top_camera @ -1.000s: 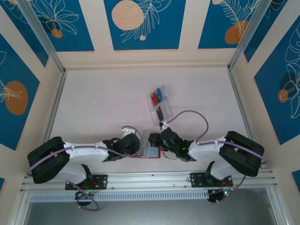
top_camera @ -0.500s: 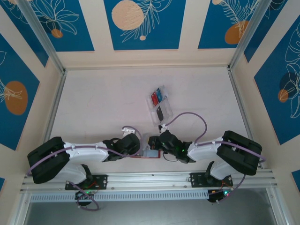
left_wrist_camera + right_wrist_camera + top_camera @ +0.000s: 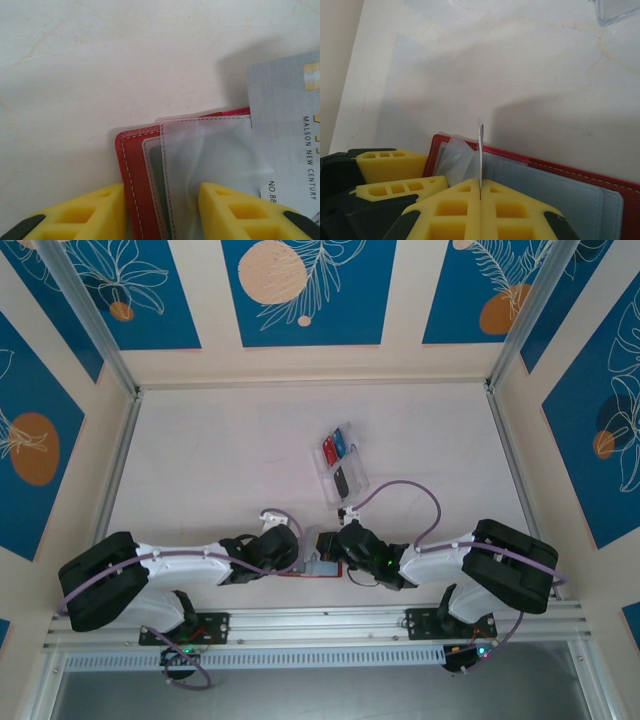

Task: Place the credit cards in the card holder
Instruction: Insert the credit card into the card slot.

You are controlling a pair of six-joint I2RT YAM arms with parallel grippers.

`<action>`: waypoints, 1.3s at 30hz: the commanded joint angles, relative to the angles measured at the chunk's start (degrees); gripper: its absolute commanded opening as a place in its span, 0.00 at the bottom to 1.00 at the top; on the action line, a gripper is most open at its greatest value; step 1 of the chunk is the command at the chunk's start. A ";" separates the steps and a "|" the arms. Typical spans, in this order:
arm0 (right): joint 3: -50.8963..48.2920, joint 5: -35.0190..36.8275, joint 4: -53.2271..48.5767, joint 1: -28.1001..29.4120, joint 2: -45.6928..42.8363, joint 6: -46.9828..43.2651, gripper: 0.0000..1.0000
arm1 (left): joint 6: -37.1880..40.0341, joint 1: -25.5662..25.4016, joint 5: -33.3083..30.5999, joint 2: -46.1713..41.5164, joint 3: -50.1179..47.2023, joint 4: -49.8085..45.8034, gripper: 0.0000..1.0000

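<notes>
The right gripper [image 3: 480,192] is clenched on a grey card [image 3: 285,125], which stands on edge between its pads. The left gripper [image 3: 162,214] has its jaws part-way apart over a corner of the card holder [image 3: 136,180]. Its clear sleeves [image 3: 205,155] lie between the fingers, but I cannot tell whether they are squeezed or only pinned down.

The holder lies open on the table [image 3: 220,460], close to the arm bases and between the two wrists. The card hangs just above its sleeves, near the left fingers. As I judge it, the step in hand is feeding this card into a sleeve mouth.

To do it well, tip the card low so its leading edge meets the opening flat. Then slide it along the pocket and do not press down into the plastic. The left arm should hold the holder steady, since it looks likely to skid. Release only once the card sits well inside.

Farther out, well apart, a clear tray [image 3: 358,472] holds red, blue and black cards [image 3: 342,480].
</notes>
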 commanded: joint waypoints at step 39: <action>0.31 -1.28 2.81 0.65 3.50 -2.53 0.00 | -0.41 -0.59 4.16 2.90 -1.63 -2.82 0.41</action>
